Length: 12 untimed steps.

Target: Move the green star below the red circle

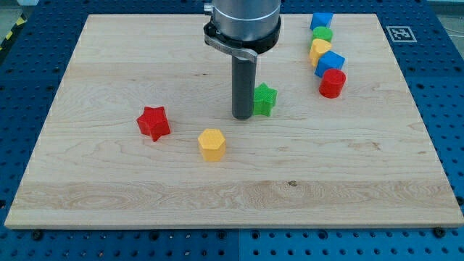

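The green star [265, 98] lies near the board's middle, a little right of centre. My tip [242, 116] stands right against its left side, touching or nearly so. The red circle [333, 83] is a red cylinder to the upper right of the star, at the bottom end of a column of blocks near the board's upper right.
Above the red circle stand a blue block [330, 63], a yellow block [320, 49], a green block [322, 34] and a blue block [322, 19]. A red star [154, 122] and a yellow hexagon [212, 143] lie left of my tip. The wooden board [109, 203] has blue pegboard around it.
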{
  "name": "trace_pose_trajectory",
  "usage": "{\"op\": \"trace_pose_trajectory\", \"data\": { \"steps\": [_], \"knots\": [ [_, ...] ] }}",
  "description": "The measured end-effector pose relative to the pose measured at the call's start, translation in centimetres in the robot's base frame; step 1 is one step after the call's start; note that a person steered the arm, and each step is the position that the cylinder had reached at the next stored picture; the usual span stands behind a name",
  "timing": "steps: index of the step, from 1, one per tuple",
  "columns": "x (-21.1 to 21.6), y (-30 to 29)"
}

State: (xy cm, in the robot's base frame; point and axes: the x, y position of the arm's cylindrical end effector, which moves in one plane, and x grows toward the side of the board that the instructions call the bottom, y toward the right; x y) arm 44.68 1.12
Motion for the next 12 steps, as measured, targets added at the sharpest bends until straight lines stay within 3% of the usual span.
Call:
{"op": "trace_pose_trajectory", "data": {
  "steps": [2,3,8,10,12],
  "knots": [
    [-5.9,0.0],
    [-6.5,0.0],
    [-5.9,-2.7],
    [-2.9,1.3],
    [-3.8,4.9]
  ]
}}
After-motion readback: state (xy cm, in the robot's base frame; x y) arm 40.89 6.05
